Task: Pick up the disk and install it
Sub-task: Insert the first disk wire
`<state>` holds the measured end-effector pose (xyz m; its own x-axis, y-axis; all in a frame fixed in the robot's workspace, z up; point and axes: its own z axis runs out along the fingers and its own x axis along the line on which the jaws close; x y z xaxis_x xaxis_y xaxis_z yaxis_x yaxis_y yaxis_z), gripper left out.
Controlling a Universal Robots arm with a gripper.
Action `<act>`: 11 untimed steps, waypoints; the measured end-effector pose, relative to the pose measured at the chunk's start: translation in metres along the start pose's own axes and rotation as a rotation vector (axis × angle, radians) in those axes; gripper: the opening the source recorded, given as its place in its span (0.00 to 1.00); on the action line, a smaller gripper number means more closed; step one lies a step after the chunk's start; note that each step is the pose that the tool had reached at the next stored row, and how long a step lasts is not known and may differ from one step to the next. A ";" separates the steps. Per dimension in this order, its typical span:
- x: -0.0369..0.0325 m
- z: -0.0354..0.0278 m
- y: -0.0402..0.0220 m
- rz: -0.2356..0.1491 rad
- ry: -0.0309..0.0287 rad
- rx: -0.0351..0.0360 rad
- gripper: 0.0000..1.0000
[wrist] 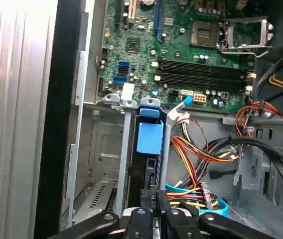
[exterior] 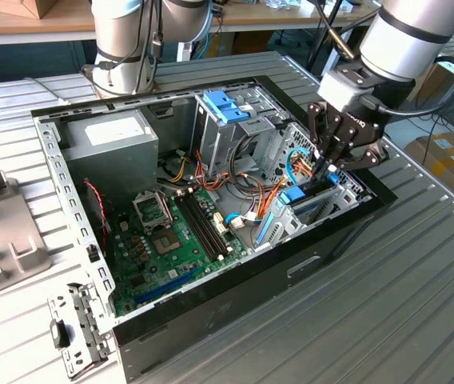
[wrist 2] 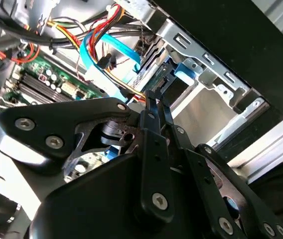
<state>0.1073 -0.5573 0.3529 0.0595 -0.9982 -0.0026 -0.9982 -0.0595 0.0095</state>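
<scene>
Closest in both wrist views, the black metal gripper [wrist 2: 154,102] is reaching down into the drive bay [wrist: 96,154], its slim fingers [wrist: 157,199] drawn close together on the edge of the disk [wrist: 149,169]. That disk is standing on edge inside the bay, thin and dark, framed by pale-blue plastic rails, with a flat blue square tab on its upper part. Beside the disk, bundled red, yellow and orange wires [wrist: 191,149] are curving past, and a flat light-blue cable [wrist 2: 101,55] is looping just behind the gripper. Beyond the bay, the green motherboard [wrist: 191,55] is lying flat with its long black memory slots and square silver socket. In the exterior view the gripper [exterior: 328,164] is hanging over the bay at the case's [exterior: 211,320] right end, with a grey boxy power supply [exterior: 111,140] farther off.
</scene>
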 end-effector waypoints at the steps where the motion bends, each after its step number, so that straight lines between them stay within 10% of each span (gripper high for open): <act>1: 0.0000 0.0003 0.0000 0.036 -0.0003 0.0000 0.16; 5: 0.0000 0.0015 0.0000 0.137 -0.0012 0.0003 0.18; 11: 0.0002 0.0056 0.0000 0.137 -0.0012 0.0003 0.24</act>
<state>0.1073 -0.5574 0.3473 -0.0779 -0.9970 -0.0025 -0.9969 0.0779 0.0096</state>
